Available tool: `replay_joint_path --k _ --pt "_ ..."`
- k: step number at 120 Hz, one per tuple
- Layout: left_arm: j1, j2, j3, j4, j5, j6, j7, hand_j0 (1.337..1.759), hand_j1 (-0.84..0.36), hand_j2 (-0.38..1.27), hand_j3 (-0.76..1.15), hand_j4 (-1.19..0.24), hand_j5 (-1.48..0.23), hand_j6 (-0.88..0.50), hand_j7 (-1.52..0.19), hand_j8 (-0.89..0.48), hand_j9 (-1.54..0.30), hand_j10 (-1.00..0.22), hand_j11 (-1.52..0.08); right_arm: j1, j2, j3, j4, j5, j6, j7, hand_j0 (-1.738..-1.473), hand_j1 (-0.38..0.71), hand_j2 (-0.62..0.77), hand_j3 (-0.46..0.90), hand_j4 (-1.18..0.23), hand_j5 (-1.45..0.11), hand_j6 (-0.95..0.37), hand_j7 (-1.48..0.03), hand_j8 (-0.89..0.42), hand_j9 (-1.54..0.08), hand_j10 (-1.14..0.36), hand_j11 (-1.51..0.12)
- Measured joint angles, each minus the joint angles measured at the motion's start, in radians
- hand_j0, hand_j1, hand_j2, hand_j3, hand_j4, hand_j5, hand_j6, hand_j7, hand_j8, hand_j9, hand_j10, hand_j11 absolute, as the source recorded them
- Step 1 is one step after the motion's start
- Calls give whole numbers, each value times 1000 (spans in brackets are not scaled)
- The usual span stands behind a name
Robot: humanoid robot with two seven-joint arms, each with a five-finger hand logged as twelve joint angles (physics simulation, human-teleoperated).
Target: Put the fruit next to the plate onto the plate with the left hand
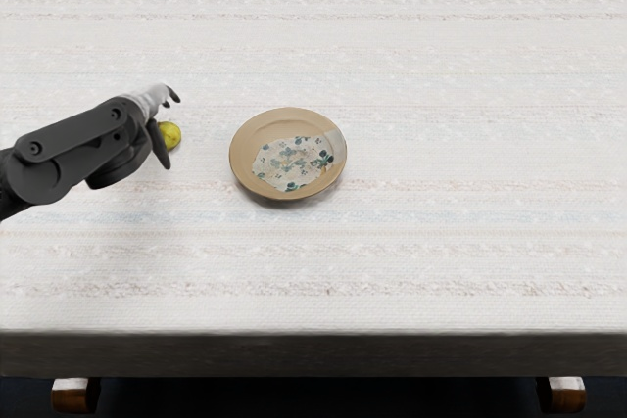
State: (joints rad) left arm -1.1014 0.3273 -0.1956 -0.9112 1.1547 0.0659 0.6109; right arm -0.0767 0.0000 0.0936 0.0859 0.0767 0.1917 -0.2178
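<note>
Reaching in from the picture's left edge, my left hand (154, 124) is set against the small, round, yellow-green fruit (172, 135). The fruit lies on the pale, faintly striped tabletop (441, 242), near the round tan ceramic plate with a blue-and-white flowered centre (242, 142) and to its left, with a clear gap between them. The plate has nothing on it, so I judge that the carrying part of the job has not begun.

My hand is wide. One of my dark fingers (171, 97) points up and away above the fruit, and another hangs down just below it, so the fruit sits in the space between them. I see no closure around it, and I take this as a hand placed to grip, not yet gripping. My palm is on the side of the fruit away from the plate. That suits the task, since closing and lifting from there would let me carry it straight across to the right.

Part of the fruit is hidden behind my hand. What shows is smooth and rounded, bright yellow shading to green, with no stem that I can make out. It looks likely to roll if nudged. Whether my palm touches it I cannot tell.

My right arm does not show.
</note>
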Motion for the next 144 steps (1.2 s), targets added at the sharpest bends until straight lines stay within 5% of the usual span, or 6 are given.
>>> replay_joint_path --k 144 --pt "-8 -36 2 82 0 -4 0 1658 -104 79 0 -381 -493 -382 -493 -382 -493 -381 -493 0 0 -1 0 0 0 0 -1658 -349 0 0 0 0 0 0 0 0 0 0"
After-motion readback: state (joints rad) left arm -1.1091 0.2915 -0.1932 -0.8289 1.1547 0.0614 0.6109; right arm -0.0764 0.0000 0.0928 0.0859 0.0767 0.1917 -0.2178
